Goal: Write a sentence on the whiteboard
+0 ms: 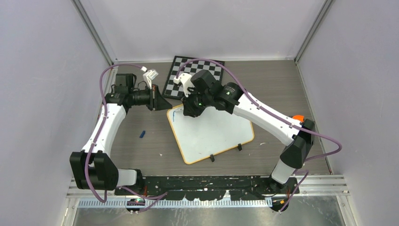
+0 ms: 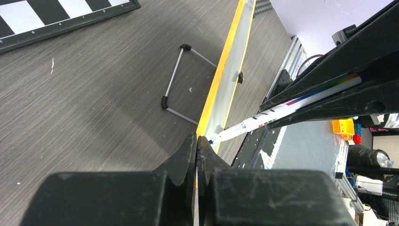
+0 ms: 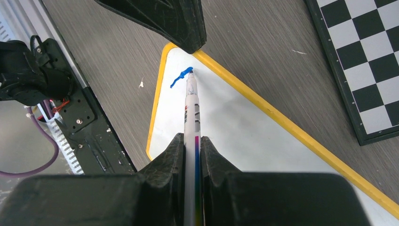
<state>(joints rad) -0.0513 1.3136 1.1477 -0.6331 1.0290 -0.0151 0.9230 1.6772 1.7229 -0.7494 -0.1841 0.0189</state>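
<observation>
The whiteboard [image 1: 211,134], white with an orange rim, is held up by one corner mid-table; the left wrist view [image 2: 234,61] sees it edge-on, and it also fills the right wrist view [image 3: 254,132]. My left gripper [image 1: 162,104] [image 2: 196,139] is shut on the board's far-left corner rim; its fingers [image 3: 181,21] show in the right wrist view. My right gripper [image 1: 190,109] [image 3: 190,140] is shut on a white marker [image 3: 192,106] [image 2: 282,106]. The marker tip touches the board just inside that corner, at the end of a short blue stroke [image 3: 178,79].
The chessboard [image 1: 195,75] [image 2: 47,21] [image 3: 362,61] lies just behind the whiteboard. A small blue cap [image 1: 141,133] lies on the table left of the board. A wire bracket [image 2: 181,80] lies beside the board's rim. Two black clips [image 1: 212,158] sit on the near edge.
</observation>
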